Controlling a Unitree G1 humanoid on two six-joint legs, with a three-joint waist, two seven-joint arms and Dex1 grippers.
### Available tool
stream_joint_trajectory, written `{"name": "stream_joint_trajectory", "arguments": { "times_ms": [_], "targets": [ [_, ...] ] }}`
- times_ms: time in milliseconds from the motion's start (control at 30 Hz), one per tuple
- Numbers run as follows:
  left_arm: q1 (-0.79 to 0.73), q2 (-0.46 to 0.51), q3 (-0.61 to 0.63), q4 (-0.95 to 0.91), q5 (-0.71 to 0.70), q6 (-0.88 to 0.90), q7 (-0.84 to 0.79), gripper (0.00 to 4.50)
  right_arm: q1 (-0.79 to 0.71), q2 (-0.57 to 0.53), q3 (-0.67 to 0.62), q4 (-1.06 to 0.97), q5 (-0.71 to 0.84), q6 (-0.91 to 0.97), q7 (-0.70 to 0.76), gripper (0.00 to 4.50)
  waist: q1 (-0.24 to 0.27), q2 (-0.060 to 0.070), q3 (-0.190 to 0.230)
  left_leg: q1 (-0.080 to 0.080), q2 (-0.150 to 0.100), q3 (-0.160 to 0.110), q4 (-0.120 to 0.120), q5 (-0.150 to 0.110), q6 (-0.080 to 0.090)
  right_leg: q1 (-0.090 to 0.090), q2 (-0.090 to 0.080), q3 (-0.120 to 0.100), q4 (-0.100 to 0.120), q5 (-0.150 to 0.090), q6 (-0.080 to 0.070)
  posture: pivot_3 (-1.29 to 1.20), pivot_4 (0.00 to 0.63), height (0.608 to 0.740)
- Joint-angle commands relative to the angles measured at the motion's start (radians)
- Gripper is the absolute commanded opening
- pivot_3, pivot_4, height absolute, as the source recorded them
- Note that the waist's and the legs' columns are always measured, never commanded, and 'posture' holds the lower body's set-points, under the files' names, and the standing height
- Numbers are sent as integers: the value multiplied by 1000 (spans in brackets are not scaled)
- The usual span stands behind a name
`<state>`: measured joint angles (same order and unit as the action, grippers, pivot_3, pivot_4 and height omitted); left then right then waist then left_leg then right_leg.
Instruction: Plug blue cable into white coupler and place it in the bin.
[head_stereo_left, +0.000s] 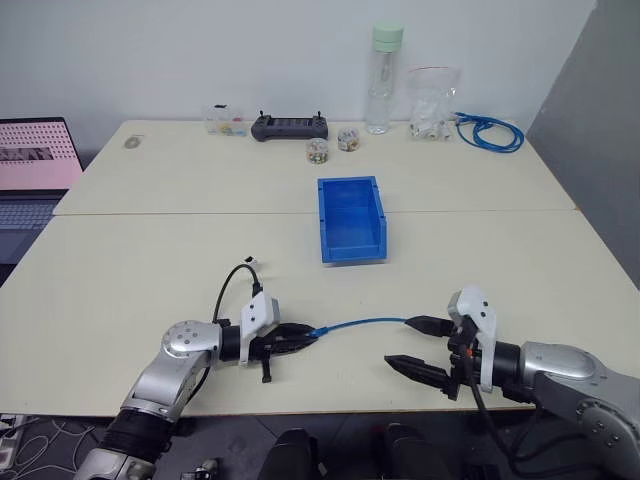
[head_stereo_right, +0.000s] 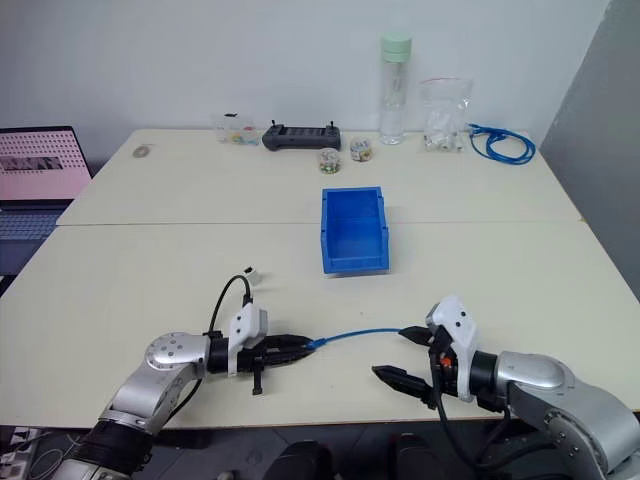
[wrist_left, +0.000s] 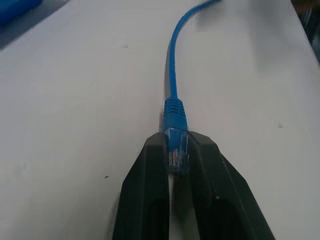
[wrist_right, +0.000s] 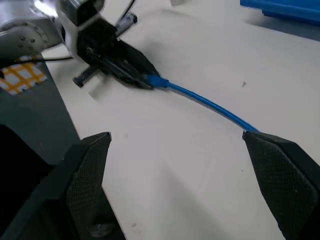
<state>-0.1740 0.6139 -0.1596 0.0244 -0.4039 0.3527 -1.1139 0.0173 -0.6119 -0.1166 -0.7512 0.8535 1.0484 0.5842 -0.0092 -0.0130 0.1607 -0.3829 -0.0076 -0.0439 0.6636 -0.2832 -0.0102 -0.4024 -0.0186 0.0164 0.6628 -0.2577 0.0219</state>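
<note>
- The left gripper (head_stereo_left: 300, 338) is closed on the clear plug at one end of the blue cable (head_stereo_left: 365, 323), low over the table (head_stereo_left: 120, 260), near its front edge.
- From this grip the cable runs in a soft curve over the table toward the right gripper (head_stereo_left: 418, 348); its far end is hidden under the farther finger (wrist_right: 285, 165) of this gripper.
- The right gripper is wide open and holds nothing; it is also close to the front edge.
- Between the two grippers the table is bare except for the cable.
- Beyond both grippers, well apart, stands the bin (head_stereo_left: 352, 218), with free table around it.
- A small white piece (head_stereo_left: 252, 262) lies beyond the left gripper; I cannot tell if it is the white coupler.
- Along the far edge stand a bottle (head_stereo_left: 384, 80), a plastic bag (head_stereo_left: 434, 104) and a coiled blue cable (head_stereo_left: 490, 132).
</note>
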Motion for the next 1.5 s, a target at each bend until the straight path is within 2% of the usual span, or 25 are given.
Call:
{"name": "stream_joint_trajectory", "arguments": {
  "times_ms": [33, 100, 200, 367, 500, 667, 933, 1033, 1500],
  "targets": [
    [-51, 12, 60, -164, -301, 509, 55, 289, -16, 9, -97, 0, 293, 88, -67, 4500, -2, -1, 1, -1, 0, -1, 0, 0, 0, 0, 0, 0, 0, 0, 0, 0, 150, 740],
    [-96, -23, 133, -176, -481, 739, 119, 289, -1, -4, -103, 25, 455, 111, -122, 4500, -2, -3, 2, -2, 0, -2, 0, 0, 0, 0, 0, 0, 0, 0, 0, 0, 150, 740],
    [-125, -89, 226, -185, -661, 935, 236, 289, 17, 6, -70, 76, 626, 95, -258, 4500, -5, -4, 3, -2, 0, -4, 0, 0, 0, -1, 0, -1, 0, 0, 0, 0, 150, 740],
    [-128, -164, 324, -202, -936, 1121, 419, 289, -4, 46, 7, 151, 710, 53, -392, 4500, -19, -4, 3, -2, 0, -4, 0, 0, 0, -1, 0, 0, 1, 0, 0, 0, 150, 740],
    [-106, -166, 333, -213, -1093, 1139, 543, 289, -43, 76, 45, 182, 804, 1, -470, 4500, -21, -4, 3, -2, 0, -4, 0, 0, 0, -1, 0, 0, 1, 0, 0, 0, 150, 740],
    [-71, -132, 283, -227, -1275, 1095, 668, 289, -81, 89, 105, 187, 822, -29, -502, 4500, -19, -4, 3, -2, 0, -4, 0, 0, -1, -1, 0, 0, 0, 0, 0, 0, 150, 740],
    [-40, -88, 203, -253, -1426, 974, 807, 289, -99, 85, 152, 184, 830, -62, -518, 4500, -17, -4, 3, -2, -1, -3, 0, 0, -1, -1, 0, 1, 0, 0, -1, 0, 150, 740],
    [-30, -65, 180, -261, -1467, 939, 834, 289, -96, 86, 158, 180, 835, -74, -519, 3973, -17, -4, 3, -2, -1, -3, -1, 0, -1, -1, 0, 1, 0, -1, -1, 0, 150, 740],
    [-33, 3, 110, -278, -1532, 861, 846, 289, -86, 68, 164, 179, 880, -124, -523, 822, -18, -4, 3, -2, -1, -3, -1, 0, -1, -2, 0, 1, 0, -2, -3, 0, 150, 740]
  ]
}}
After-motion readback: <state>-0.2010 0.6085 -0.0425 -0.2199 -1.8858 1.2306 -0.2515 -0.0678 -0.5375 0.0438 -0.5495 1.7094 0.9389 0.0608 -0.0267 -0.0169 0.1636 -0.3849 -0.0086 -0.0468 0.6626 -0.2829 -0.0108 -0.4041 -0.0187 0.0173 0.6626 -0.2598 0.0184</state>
